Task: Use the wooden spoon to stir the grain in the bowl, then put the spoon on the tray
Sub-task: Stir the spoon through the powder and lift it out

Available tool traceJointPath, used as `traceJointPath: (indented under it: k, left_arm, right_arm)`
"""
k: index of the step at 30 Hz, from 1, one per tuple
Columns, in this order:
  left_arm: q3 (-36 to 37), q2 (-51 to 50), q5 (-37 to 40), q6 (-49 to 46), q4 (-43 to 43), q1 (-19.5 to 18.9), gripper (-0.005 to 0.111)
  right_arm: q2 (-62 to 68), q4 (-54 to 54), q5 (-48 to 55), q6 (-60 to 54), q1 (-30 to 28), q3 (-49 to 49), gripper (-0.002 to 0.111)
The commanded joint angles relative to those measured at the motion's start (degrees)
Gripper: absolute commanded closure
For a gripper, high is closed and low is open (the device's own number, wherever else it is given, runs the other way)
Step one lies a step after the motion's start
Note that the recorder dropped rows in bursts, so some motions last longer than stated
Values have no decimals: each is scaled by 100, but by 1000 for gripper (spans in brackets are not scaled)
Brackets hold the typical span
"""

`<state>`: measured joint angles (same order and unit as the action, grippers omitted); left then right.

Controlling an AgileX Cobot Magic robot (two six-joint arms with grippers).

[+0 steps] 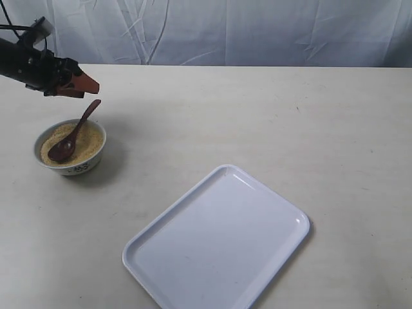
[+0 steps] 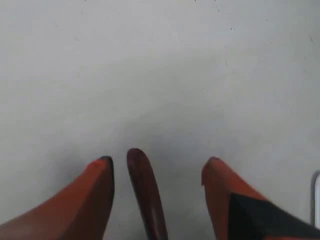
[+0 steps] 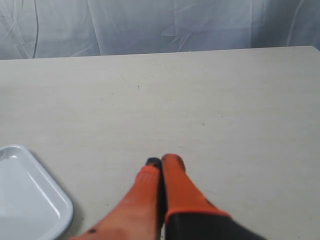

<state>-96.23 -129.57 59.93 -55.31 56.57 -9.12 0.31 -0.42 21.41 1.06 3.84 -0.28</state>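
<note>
Tray [image 1: 219, 248]: nearest us, flat on the counter [image 1: 270, 116], well apart from the bowl [image 1: 55, 166], which sits to its left and farther back.
Left fingers [image 2: 95, 192]: about half open, gripping nothing; the wooden spoon [image 2: 147, 200] shows its handle tip between them, with a gap on either side.
Wooden spoon: scoop sunk in the grain [image 1: 90, 143], handle leaning over the far-right rim and rising toward the left fingers just above its end.
Coming move: we judge a short descent along the handle, then a squeeze; this arm is much the nearer.
Open room: wide counter between bowl and tray.
Right fingers [image 3: 175, 185]: pressed together, holding nothing, near a tray corner.
</note>
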Motion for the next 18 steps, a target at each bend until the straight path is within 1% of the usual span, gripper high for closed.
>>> traceJointPath:
  k: [1, 5, 9, 14, 18]
  left_arm:
    - [-154, -177, 162, -13, -71, -2, 53]
    - [-154, -312, 189, -13, -123, -2, 53]
    - [-154, -500, 373, -13, -112, -2, 53]
    - [-154, -537, 477, -13, -87, -2, 53]
    - [-154, -537, 652, -36, -88, -2, 56]
  right_arm:
    - [-31, 5, -81, 0, 22, 28, 108]
    - [-31, 5, -81, 0, 22, 28, 108]
    - [-31, 5, -81, 0, 22, 28, 108]
    - [-31, 5, -81, 0, 22, 28, 108]
    - [-31, 5, -81, 0, 22, 28, 108]
